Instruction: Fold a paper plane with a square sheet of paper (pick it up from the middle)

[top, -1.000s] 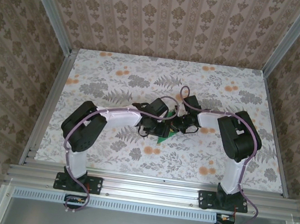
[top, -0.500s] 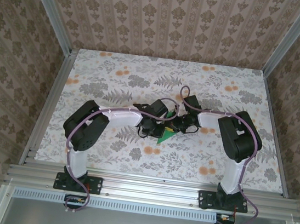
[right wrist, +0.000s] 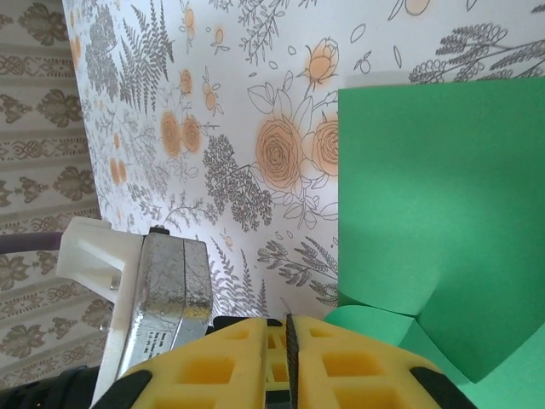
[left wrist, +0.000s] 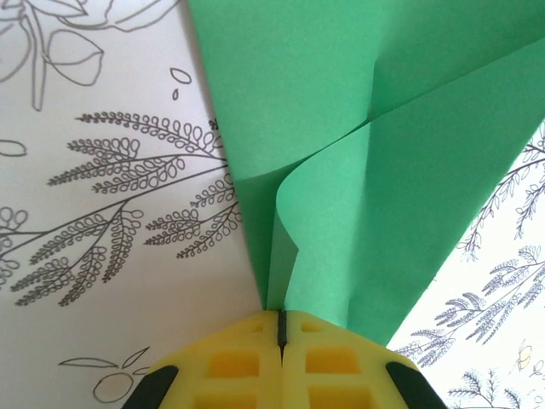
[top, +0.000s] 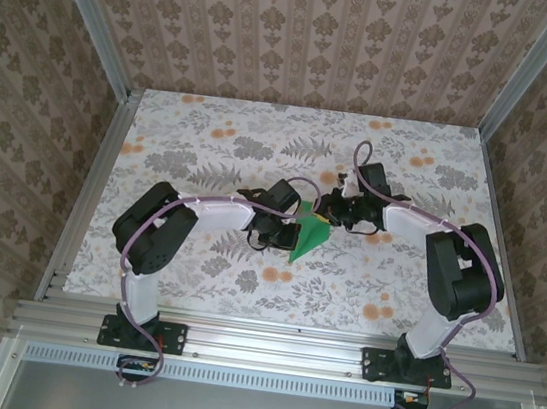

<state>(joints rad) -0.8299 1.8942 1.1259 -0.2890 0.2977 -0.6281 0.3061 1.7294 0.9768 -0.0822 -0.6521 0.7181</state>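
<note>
While both arms met at middle of counter, green sheet of paper sat between them, part-folded, one layer curling up. Left claw was pressed together, pinching curled edge of paper in seam between yellow fingers. Right claw slightly open, just beside sheet's folded corner; whether paper was caught inside, could not tell.

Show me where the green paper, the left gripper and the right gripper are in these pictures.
green paper (left wrist: 426, 170), left wrist view, on its flat folded layer.
left gripper (left wrist: 279, 328), left wrist view, seam between its yellow fingertips.
right gripper (right wrist: 288, 332), right wrist view, gap between its yellow fingertips.
</note>
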